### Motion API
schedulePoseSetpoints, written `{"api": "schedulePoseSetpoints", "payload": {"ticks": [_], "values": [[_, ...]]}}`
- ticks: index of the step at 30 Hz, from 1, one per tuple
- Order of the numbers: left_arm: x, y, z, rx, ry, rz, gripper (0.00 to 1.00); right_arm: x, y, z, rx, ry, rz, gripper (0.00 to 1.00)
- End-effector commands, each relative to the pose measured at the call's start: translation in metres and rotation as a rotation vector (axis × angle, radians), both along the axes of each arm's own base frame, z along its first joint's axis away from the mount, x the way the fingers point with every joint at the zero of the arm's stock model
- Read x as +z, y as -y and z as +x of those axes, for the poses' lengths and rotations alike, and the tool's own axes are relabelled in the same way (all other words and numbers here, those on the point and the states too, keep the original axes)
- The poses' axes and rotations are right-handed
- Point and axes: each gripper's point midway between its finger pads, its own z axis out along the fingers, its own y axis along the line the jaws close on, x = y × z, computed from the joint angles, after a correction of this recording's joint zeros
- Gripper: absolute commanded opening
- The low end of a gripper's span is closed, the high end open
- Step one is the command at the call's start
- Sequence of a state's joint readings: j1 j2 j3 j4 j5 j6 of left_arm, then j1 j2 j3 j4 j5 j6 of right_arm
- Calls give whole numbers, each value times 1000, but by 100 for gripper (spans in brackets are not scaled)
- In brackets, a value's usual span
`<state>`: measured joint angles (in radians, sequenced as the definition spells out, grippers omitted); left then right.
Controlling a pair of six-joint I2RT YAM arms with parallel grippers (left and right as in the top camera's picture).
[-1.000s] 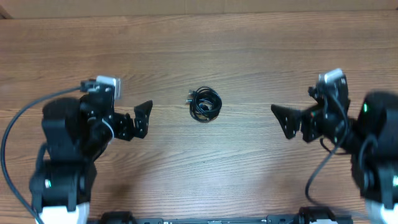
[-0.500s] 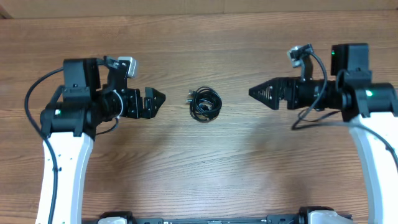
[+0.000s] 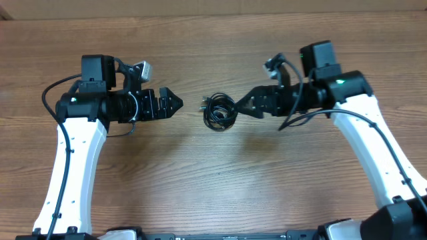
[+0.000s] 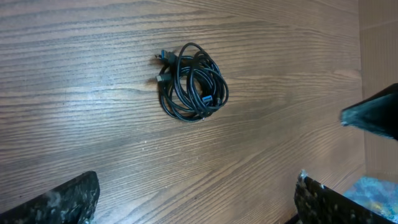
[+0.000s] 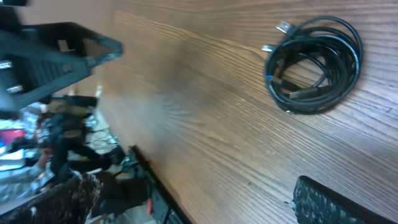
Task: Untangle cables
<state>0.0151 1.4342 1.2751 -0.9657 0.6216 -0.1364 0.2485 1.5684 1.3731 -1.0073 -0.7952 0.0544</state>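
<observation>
"As the arms swung inward, where did the left end effector (image 3: pixel 175 103) stop?"

"Near the cables (image 3: pixel 219 111), jaws wide and empty. They lay untouched mid-worktop (image 3: pixel 213 193): thin, glossy black cords in one tight coil, small plugs poking out. The right end effector (image 3: pixel 245 107) had closed in just beside them, equally wide. Untangling hadn't begun."

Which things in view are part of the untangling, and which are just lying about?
Job:
cables, one bunched black coil
left gripper and right gripper, both open

Not the job:
table
blurred clutter past the table edge
</observation>
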Motion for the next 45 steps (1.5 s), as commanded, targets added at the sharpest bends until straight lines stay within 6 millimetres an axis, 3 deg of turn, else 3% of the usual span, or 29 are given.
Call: {"api": "schedulePoseSetpoints", "payload": {"ticks": [1,10,16,29,37,45], "values": [[4,2,4,6,-8,-30,99,-10,-3,11,-74,-10,-100,100],[-1,-2,6,20,-15,-4,100,-7,-29,13,-41,58,-100,100],[0,-2,7,21,-13,-4,100,-24,-23,22,-134,-1,-167,100],[-4,-2,10,25,-20,-7,100,-52,-31,31,-148,-69,-182,100],[-24,4,13,9,-85,-8,100,-65,-43,31,-148,-109,-181,100],[-48,18,13,-31,-157,-4,100,-62,-57,33,-191,-133,-147,100]]}}
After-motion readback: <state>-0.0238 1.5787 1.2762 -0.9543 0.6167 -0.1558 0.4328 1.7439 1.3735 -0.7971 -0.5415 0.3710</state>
